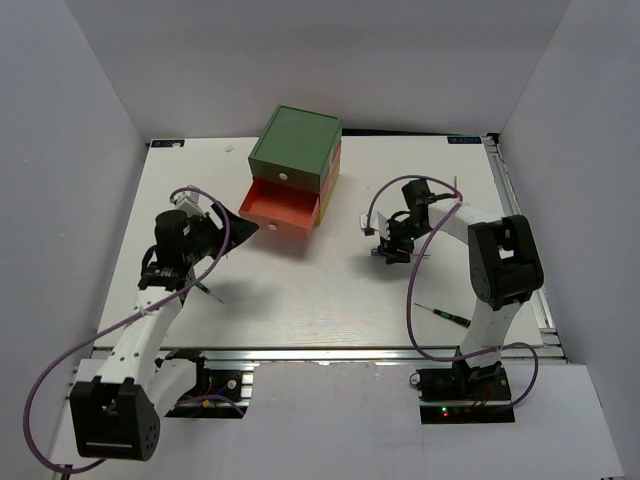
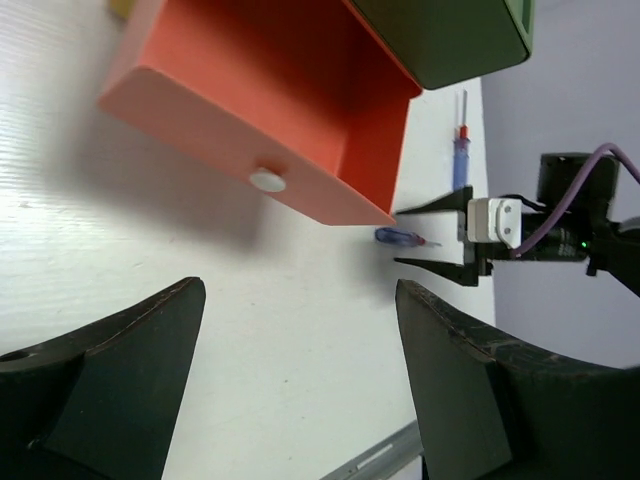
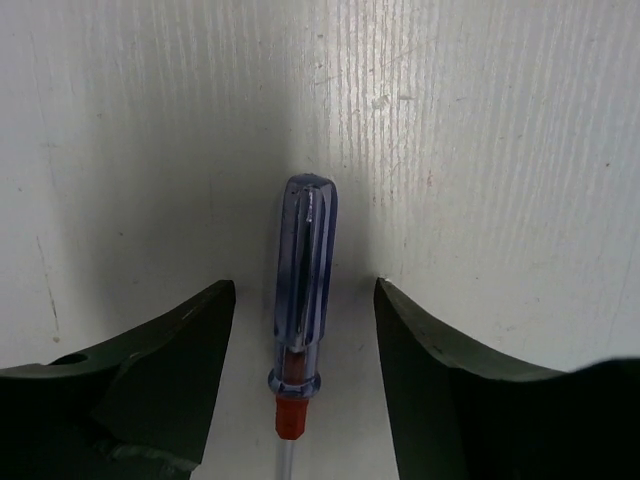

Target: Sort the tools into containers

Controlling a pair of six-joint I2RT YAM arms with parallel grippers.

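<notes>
The chest stands at the back centre. Its green drawer (image 1: 293, 150) is shut and its orange drawer (image 1: 283, 208) is pulled out and looks empty in the left wrist view (image 2: 270, 90). Only a sliver of the yellow drawer (image 2: 120, 8) shows. My right gripper (image 1: 385, 248) is open and low over the table, with its jaws on either side of a blue-and-red screwdriver (image 3: 305, 270) without touching it. My left gripper (image 1: 243, 225) is open and empty just left of the orange drawer. The stubby green-handled screwdrivers are out of view.
A thin black screwdriver (image 1: 442, 314) lies at the front right. Another (image 1: 210, 292) lies by the left arm. A second slim blue-and-red screwdriver (image 2: 460, 150) lies beyond the right gripper. White walls enclose the table on three sides.
</notes>
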